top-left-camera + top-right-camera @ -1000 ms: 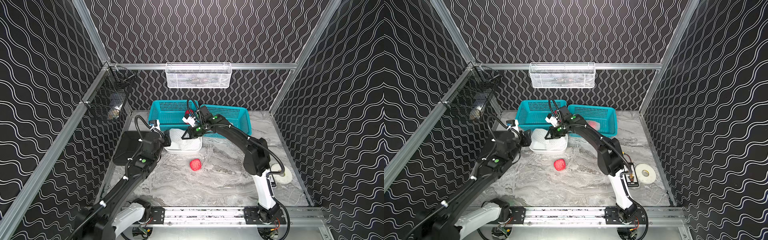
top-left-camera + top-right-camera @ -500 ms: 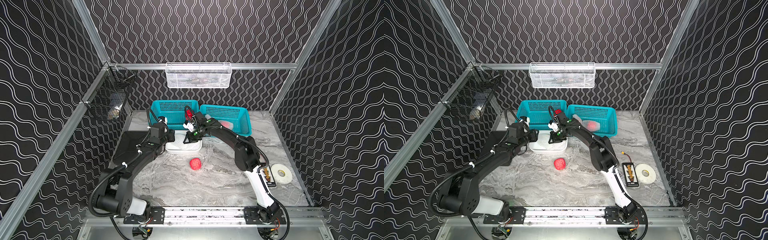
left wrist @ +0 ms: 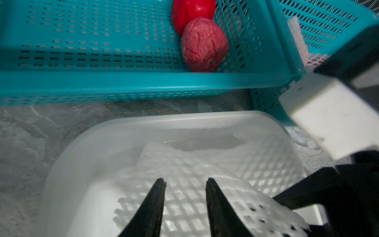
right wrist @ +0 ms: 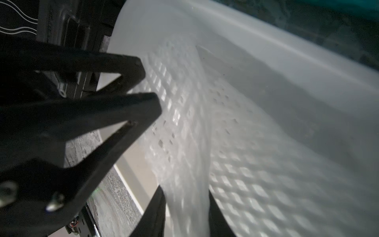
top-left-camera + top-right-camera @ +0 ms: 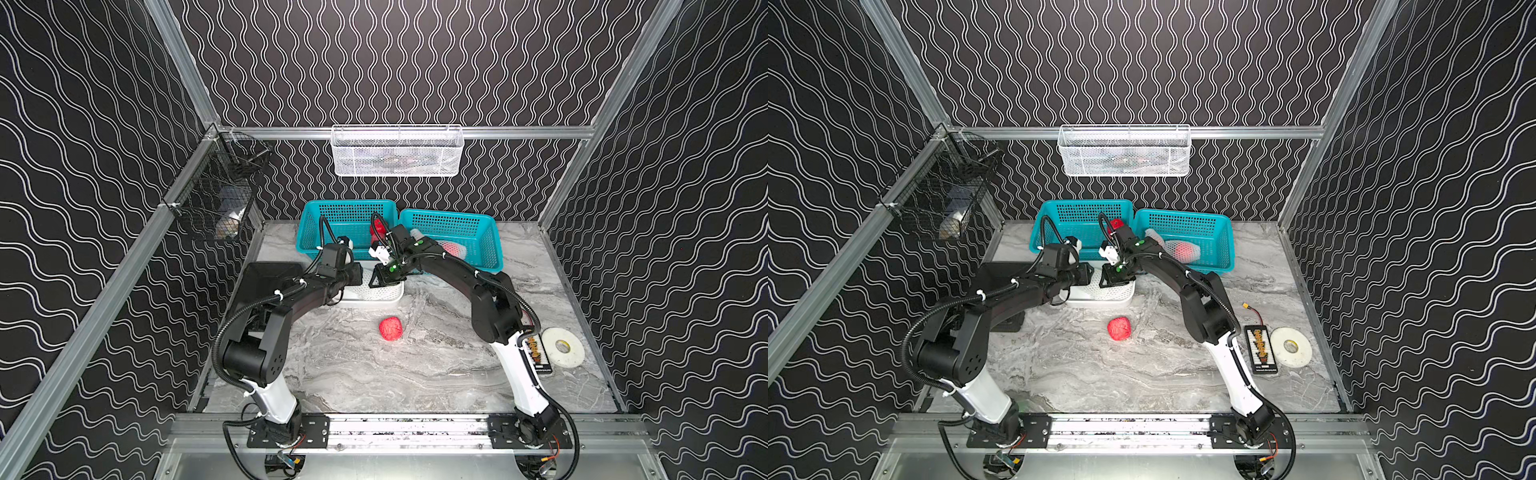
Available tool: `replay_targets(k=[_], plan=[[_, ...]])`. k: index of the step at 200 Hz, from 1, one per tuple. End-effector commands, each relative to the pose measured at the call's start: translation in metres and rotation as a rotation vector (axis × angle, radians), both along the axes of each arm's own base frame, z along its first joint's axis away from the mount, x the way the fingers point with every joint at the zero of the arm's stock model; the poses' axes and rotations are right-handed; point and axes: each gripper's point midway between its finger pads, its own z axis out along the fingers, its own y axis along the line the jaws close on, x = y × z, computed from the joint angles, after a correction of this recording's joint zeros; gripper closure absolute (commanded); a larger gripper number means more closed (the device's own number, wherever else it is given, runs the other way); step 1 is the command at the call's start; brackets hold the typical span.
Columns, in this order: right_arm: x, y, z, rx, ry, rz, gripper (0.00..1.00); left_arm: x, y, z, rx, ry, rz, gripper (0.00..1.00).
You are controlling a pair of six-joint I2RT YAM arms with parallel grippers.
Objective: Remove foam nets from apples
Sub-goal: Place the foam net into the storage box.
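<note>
The white tub holds floppy white foam nets. My left gripper hangs open just over them with nothing between its tips. My right gripper faces it from the tub's other side. Its fingers stand apart, with a fold of foam net running between them. One bare mottled apple lies on the marble in front of the tub. Two bare apples, one mottled and one glossy red, sit in the left teal basket. A netted apple lies in the right teal basket.
A black tray lies under my left arm. A tape roll and a black tester rest at the right edge. A white wire basket hangs on the back wall, and a black wire basket on the left rail.
Both arms have reached farther back and dropped to the tub. The right gripper's jaws have parted around the net it carried. The left gripper's jaws have narrowed a little.
</note>
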Motion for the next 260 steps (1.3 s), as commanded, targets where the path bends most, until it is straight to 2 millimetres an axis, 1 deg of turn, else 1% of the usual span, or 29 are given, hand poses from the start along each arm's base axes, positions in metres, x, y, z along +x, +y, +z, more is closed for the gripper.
replay_targets(k=[1, 16, 36, 53, 65, 76, 86, 93, 97, 99, 102, 112, 116, 120, 121, 124, 139, 150, 157, 166, 168, 172, 182, 186, 192, 194, 223, 246, 260], plan=[[0.005, 0.006, 0.015, 0.035, -0.042, 0.009, 0.69, -0.005, -0.005, -0.013, 0.019, 0.042, -0.028, 0.63], [0.006, 0.007, 0.016, 0.038, -0.043, 0.009, 0.68, -0.007, -0.002, -0.022, 0.036, 0.069, -0.017, 0.64], [0.005, 0.007, 0.019, 0.043, -0.048, 0.015, 0.62, -0.006, -0.001, -0.030, 0.055, 0.086, -0.018, 0.65], [0.002, 0.007, 0.028, 0.060, -0.066, 0.027, 0.57, -0.005, 0.000, -0.033, 0.057, 0.087, -0.016, 0.65], [0.002, 0.006, 0.040, 0.076, -0.096, 0.027, 0.53, -0.005, 0.000, -0.035, 0.063, 0.091, -0.015, 0.65], [0.000, 0.006, 0.059, 0.111, -0.143, 0.035, 0.48, -0.005, 0.001, -0.035, 0.067, 0.092, -0.015, 0.65], [0.000, 0.005, 0.071, 0.132, -0.181, 0.032, 0.43, -0.005, 0.001, -0.037, 0.070, 0.098, -0.014, 0.64], [-0.001, 0.003, 0.081, 0.150, -0.210, 0.028, 0.39, -0.005, 0.001, -0.038, 0.071, 0.101, -0.015, 0.64], [-0.001, 0.002, 0.091, 0.166, -0.237, 0.026, 0.36, -0.004, 0.001, -0.038, 0.070, 0.099, -0.014, 0.64], [-0.001, 0.001, 0.091, 0.166, -0.239, 0.024, 0.36, -0.004, 0.001, -0.038, 0.070, 0.100, -0.015, 0.64], [-0.002, 0.000, 0.099, 0.178, -0.259, 0.023, 0.34, -0.005, 0.001, -0.039, 0.069, 0.101, -0.014, 0.64], [-0.004, -0.004, 0.113, 0.193, -0.295, 0.015, 0.28, -0.005, 0.002, -0.040, 0.070, 0.103, -0.012, 0.64], [-0.005, -0.006, 0.118, 0.199, -0.308, 0.009, 0.27, -0.005, 0.001, -0.040, 0.071, 0.104, -0.014, 0.64], [-0.005, -0.007, 0.116, 0.196, -0.310, 0.004, 0.26, -0.005, 0.001, -0.041, 0.070, 0.106, -0.012, 0.64], [-0.006, -0.008, 0.124, 0.205, -0.321, 0.003, 0.26, -0.005, 0.002, -0.042, 0.070, 0.107, -0.011, 0.64], [-0.008, -0.010, 0.134, 0.215, -0.341, 0.001, 0.26, -0.005, 0.001, -0.042, 0.070, 0.108, -0.013, 0.64], [-0.016, -0.020, 0.155, 0.241, -0.393, -0.020, 0.25, -0.005, -0.002, -0.043, 0.061, 0.114, -0.025, 0.63], [-0.023, -0.030, 0.166, 0.272, -0.435, -0.048, 0.23, -0.006, -0.005, -0.047, 0.057, 0.130, -0.034, 0.61], [-0.027, -0.037, 0.178, 0.309, -0.484, -0.075, 0.22, -0.006, -0.006, -0.048, 0.060, 0.135, -0.035, 0.61], [-0.035, -0.048, 0.179, 0.340, -0.531, -0.110, 0.21, -0.006, -0.006, -0.049, 0.063, 0.138, -0.032, 0.60], [-0.036, -0.050, 0.176, 0.344, -0.537, -0.114, 0.21, -0.006, -0.006, -0.049, 0.065, 0.139, -0.032, 0.60], [-0.040, -0.056, 0.180, 0.361, -0.568, -0.127, 0.21, -0.005, -0.006, -0.049, 0.066, 0.136, -0.030, 0.60], [-0.048, -0.069, 0.176, 0.388, -0.625, -0.160, 0.19, -0.005, -0.006, -0.049, 0.069, 0.133, -0.025, 0.60], [-0.053, -0.076, 0.166, 0.385, -0.634, -0.175, 0.18, -0.005, -0.006, -0.050, 0.072, 0.135, -0.023, 0.60], [-0.057, -0.084, 0.161, 0.391, -0.655, -0.199, 0.18, -0.004, -0.006, -0.052, 0.077, 0.141, -0.023, 0.60], [-0.058, -0.087, 0.156, 0.388, -0.658, -0.204, 0.18, -0.004, -0.006, -0.052, 0.078, 0.142, -0.023, 0.60], [-0.086, -0.119, 0.135, 0.394, -0.723, -0.244, 0.17, -0.004, -0.005, -0.058, 0.102, 0.170, -0.018, 0.59], [-0.106, -0.139, 0.123, 0.391, -0.759, -0.245, 0.17, -0.003, -0.004, -0.046, 0.112, 0.138, -0.009, 0.57], [-0.113, -0.148, 0.116, 0.375, -0.771, -0.256, 0.16, -0.001, -0.005, -0.036, 0.109, 0.115, -0.003, 0.52]])
